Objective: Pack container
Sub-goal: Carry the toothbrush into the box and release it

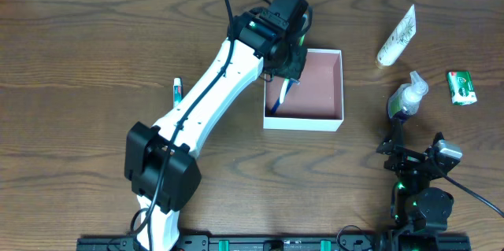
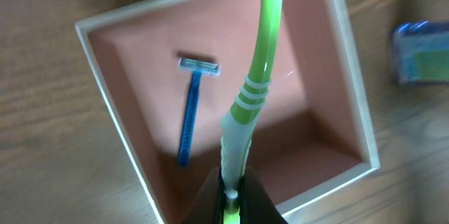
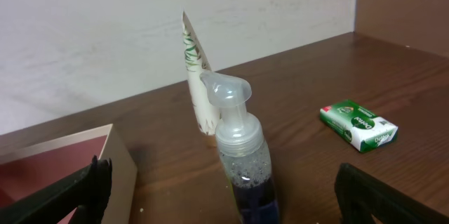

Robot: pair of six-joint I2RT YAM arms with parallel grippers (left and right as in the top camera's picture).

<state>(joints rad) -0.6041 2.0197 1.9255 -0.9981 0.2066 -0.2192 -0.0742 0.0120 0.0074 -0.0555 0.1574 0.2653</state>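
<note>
Left pincer (image 2: 231, 199) clamped on green toothbrush (image 2: 261, 55), hanging over box (image 1: 303, 121) at mid counter (image 1: 79, 62); razor (image 2: 191, 112) lies inside. Step looks like dropping the toothbrush in. Next move: lower a bit, let go so it lands flat beside the razor. Right pincer (image 1: 399, 147) wide apart, empty, facing bottle (image 3: 242, 154); tube (image 3: 196, 76) and soap (image 3: 359, 127) not yet packed

From my end I'm seeing the container (image 1: 303, 123) white outside and dusty pink inside, a blue razor (image 2: 191, 108), a lime-green toothbrush (image 2: 263, 48) with white stripes, a clear pump bottle (image 3: 242, 154) of dark blue liquid, a white tube (image 3: 196, 76) with green leafy print and a green-and-white soap box (image 3: 359, 126), all on the brown wood-grain table (image 1: 79, 62).
</note>
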